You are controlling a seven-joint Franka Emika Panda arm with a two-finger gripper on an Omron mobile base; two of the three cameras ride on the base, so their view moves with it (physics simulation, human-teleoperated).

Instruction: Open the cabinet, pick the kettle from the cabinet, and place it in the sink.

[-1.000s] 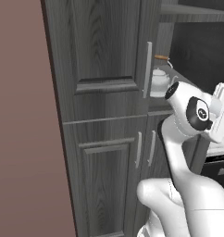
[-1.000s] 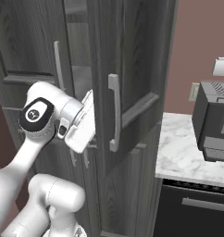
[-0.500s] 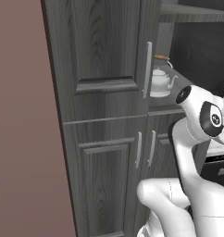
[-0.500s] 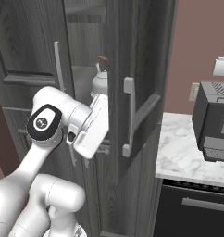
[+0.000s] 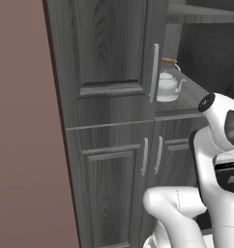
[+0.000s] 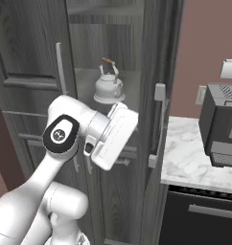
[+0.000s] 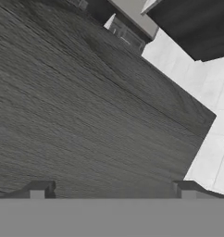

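The tall dark grey cabinet [image 5: 114,58] has its left door closed, with a long silver handle [image 5: 155,72]. In the right base view its right door [image 6: 158,95] stands swung out, almost edge-on. The white-silver kettle [image 6: 108,86] sits upright on the exposed shelf, also seen past the left door as kettle [image 5: 167,85]. My gripper [image 7: 112,190] is open, its fingertips wide apart with nothing between them, facing a dark wood-grain panel close up. The hand [image 6: 113,136] hangs below and in front of the kettle, apart from it. The sink is out of view.
A white marble counter [image 6: 194,158] lies right of the open door, with a dark appliance [image 6: 221,129] on it and a black appliance front [image 6: 204,210] beneath. Shorter lower doors with small handles [image 5: 145,157] sit under the shelf. A brown wall [image 5: 22,145] borders the cabinet's left.
The right cabinet door has swung from partly open to wide open, exposing the kettle. The hand has moved right and outward with it. The jaws stayed open.
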